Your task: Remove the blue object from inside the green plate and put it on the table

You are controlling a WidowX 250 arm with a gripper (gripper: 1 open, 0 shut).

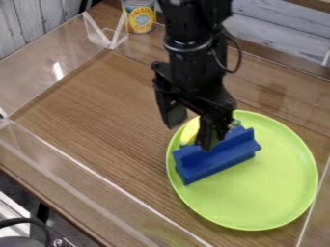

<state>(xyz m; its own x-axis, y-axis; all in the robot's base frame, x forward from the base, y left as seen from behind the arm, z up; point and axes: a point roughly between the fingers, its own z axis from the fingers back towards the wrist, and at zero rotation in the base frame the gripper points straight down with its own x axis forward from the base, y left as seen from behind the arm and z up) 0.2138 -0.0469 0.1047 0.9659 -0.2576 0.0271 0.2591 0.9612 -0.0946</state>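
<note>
The blue object (217,157) lies in the left half of the green plate (277,205), ridge side toward the back. My black gripper (195,130) points straight down and hangs open at the plate's back-left rim, just above the blue object's far left end. One finger is over the table (91,116) side and the other finger (217,138) is over the block. Nothing is held. A yellow curved piece (188,133) on the plate shows only partly between the fingers.
Low clear acrylic walls (39,92) border the wood-grain tabletop on the left and front. A yellow-labelled item (139,16) stands at the back behind the arm. Bare wood stretches left of the plate.
</note>
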